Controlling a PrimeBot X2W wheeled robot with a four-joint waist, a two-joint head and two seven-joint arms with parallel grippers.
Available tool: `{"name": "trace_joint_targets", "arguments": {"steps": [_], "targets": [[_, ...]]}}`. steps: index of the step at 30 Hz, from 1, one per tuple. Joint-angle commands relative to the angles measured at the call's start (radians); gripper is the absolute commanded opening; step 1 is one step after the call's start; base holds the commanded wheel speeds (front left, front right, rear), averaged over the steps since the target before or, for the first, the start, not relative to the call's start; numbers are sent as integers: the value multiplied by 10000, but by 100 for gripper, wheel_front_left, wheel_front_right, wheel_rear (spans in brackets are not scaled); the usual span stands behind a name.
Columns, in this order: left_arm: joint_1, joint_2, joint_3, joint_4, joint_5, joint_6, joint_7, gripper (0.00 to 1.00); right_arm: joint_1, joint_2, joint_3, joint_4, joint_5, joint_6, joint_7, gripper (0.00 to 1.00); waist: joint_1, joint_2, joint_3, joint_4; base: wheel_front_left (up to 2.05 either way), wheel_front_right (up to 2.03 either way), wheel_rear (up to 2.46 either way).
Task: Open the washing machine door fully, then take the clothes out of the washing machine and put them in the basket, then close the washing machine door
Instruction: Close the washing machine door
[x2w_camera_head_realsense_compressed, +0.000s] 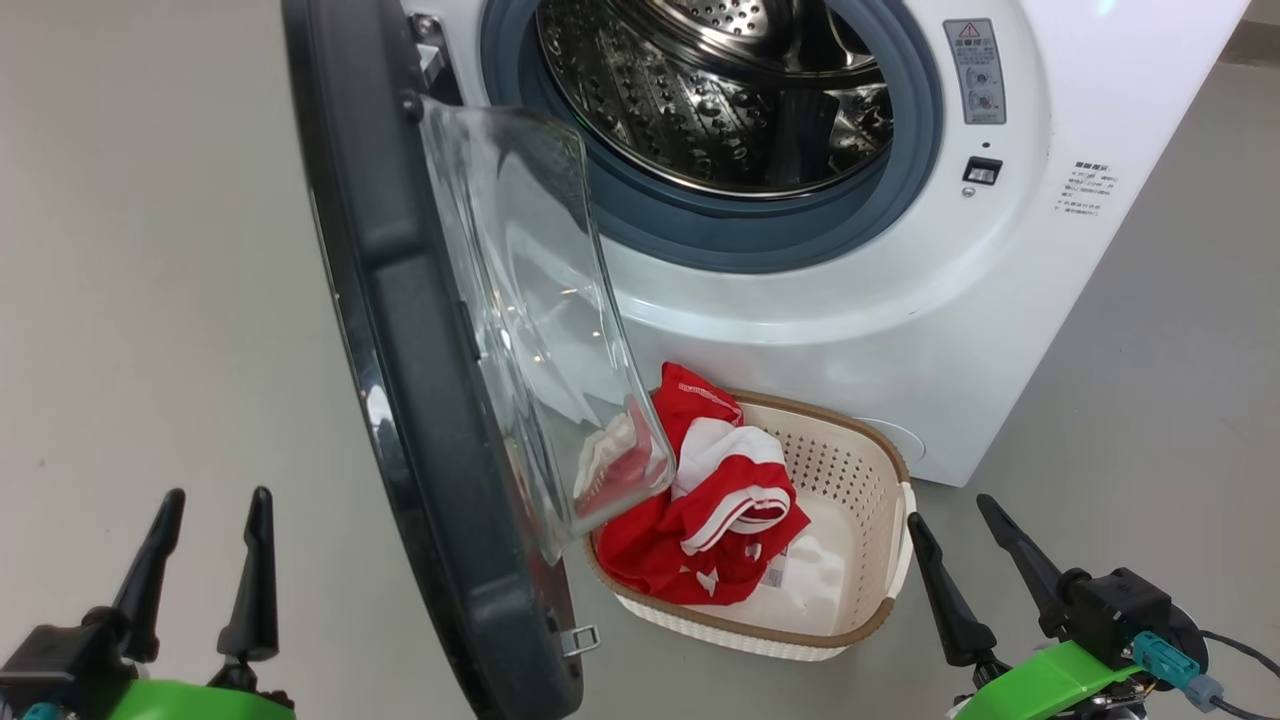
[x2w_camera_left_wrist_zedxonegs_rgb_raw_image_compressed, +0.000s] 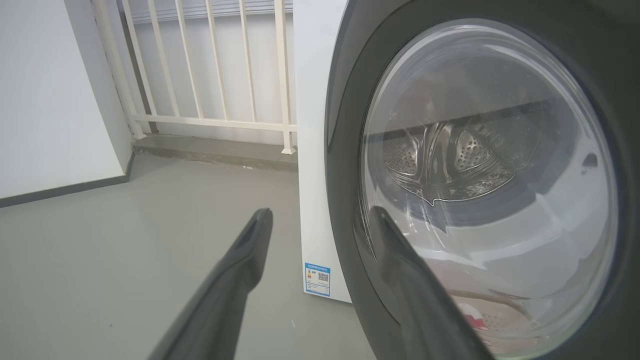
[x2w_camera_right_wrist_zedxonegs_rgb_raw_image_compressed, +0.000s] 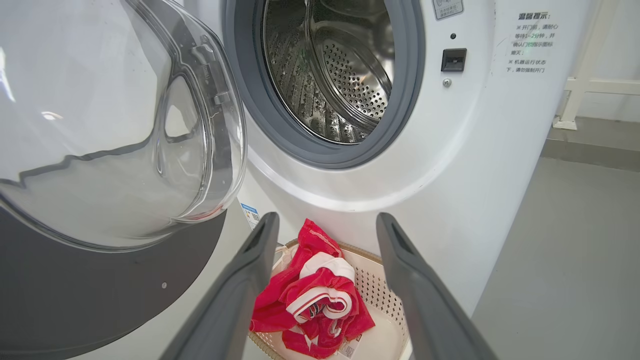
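**Head view.** I see the left pincer (x2w_camera_head_realsense_compressed: 220, 495) at lower left, fingers spread wide with nothing between them. It sits on the outer side of the washing machine door (x2w_camera_head_realsense_compressed: 420, 330), near it but apart. The door stands swung out from the washing machine (x2w_camera_head_realsense_compressed: 900, 330), edge-on between both pincers. The right pincer (x2w_camera_head_realsense_compressed: 948, 508) at lower right is likewise spread and empty, just beside the right end of the basket (x2w_camera_head_realsense_compressed: 880, 450). The basket stands on the floor (x2w_camera_head_realsense_compressed: 150, 250) against the machine's front, below the drum (x2w_camera_head_realsense_compressed: 700, 100). The clothes (x2w_camera_head_realsense_compressed: 720, 510) lie in the basket's left half, partly behind the door's glass bowl (x2w_camera_head_realsense_compressed: 530, 300).

**Left wrist view.** The left pincer (x2w_camera_left_wrist_zedxonegs_rgb_raw_image_compressed: 320, 212) points at the door's outer face. Its right finger overlaps the dark rim (x2w_camera_left_wrist_zedxonegs_rgb_raw_image_compressed: 345, 150); I cannot tell whether it touches.

**Right wrist view.** The right pincer (x2w_camera_right_wrist_zedxonegs_rgb_raw_image_compressed: 326, 218) is open. The clothes (x2w_camera_right_wrist_zedxonegs_rgb_raw_image_compressed: 310, 300) lie between and beyond its fingers, inside the basket (x2w_camera_right_wrist_zedxonegs_rgb_raw_image_compressed: 380, 295), with no contact. The drum opening is above them.
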Motion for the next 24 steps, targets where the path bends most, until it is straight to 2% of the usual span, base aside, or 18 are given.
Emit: {"name": "trace_joint_targets", "arguments": {"steps": [1, 13, 14, 15, 17, 18, 24], "targets": [[-57, 203, 417, -280, 129, -54, -120, 100, -59, -111, 204, -266, -66, 46, -65, 100, 1, -1, -8, -1, 0, 0, 0], [19, 170, 356, -408, 78, -54, -120, 100, 6, -95, 215, -283, -41, 46, -65, 100, 1, -1, -146, 40, 0, 0, 0], [9, 180, 343, -436, 21, -54, -120, 88, 10, -93, 210, -283, -39, 46, -65, 100, 1, -1, -161, 51, 0, 0, 0], [-10, 185, 339, -483, -65, -54, -120, 69, 15, -91, 207, -283, -35, 46, -65, 100, 1, -1, -174, 64, 0, 0, 0], [-38, 230, 309, -541, -220, -54, -120, 19, 24, -90, 204, -279, -28, 46, -65, 100, 1, -1, -198, 95, 0, 0, 0], [-58, 272, 264, -573, -294, -54, -120, 0, 27, -88, 204, -274, -24, 46, -65, 100, 1, -1, -210, 110, 0, 0, 0], [-253, 578, 192, -766, -980, -54, -120, 0, 20, -59, 246, -252, -8, 46, -65, 100, 1, -1, -271, 174, 0, 0, 0]]}}
